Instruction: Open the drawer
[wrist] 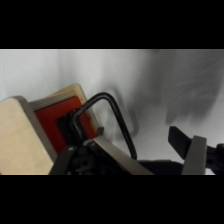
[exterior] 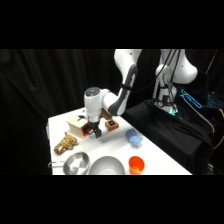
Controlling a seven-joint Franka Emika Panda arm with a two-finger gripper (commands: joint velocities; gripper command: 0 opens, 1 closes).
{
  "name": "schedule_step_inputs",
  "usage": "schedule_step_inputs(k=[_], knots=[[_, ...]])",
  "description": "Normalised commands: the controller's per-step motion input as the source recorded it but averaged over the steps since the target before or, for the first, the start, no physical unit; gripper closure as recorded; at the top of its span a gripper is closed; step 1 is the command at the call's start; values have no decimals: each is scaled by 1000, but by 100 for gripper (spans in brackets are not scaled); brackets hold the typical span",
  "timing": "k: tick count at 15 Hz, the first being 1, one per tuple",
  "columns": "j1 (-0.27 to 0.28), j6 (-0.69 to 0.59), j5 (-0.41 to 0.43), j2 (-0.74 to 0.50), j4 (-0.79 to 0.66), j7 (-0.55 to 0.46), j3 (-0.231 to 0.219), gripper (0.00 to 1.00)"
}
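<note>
The pale wooden box (exterior: 77, 124) stands at the table's back left, its red drawer front (exterior: 86, 130) facing my gripper (exterior: 94, 131). In the wrist view the box (wrist: 22, 140) fills the lower left, with the red drawer panel (wrist: 55, 117) and its dark wire handle (wrist: 111, 102) looping out from it. My gripper (wrist: 135, 137) is open right at the handle. One finger (wrist: 117, 156) lies inside the loop, and the other finger (wrist: 192, 150) stands well off to the right. How far the drawer sticks out, I cannot tell.
A tiny wooden block with a blue top (exterior: 112, 123) sits just behind the gripper. A blue object (exterior: 132, 137), an orange cup (exterior: 136, 163), two metal bowls (exterior: 76, 162) (exterior: 106, 166) and a striped toy (exterior: 65, 145) lie toward the front edge.
</note>
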Motion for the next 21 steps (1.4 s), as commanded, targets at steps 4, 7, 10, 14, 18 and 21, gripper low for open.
schedule_step_inputs(k=[4,7,10,14,18,21], knots=[[29,118,76,124,128,-118,-23,0],[56,94,73,77,92,-111,-32,0],[91,79,69,5,23,-82,-23,0],[142,86,51,-34,-45,-15,-21,0],[170,99,25,-50,-83,56,-24,0],[165,109,20,-68,-127,85,-1,0]])
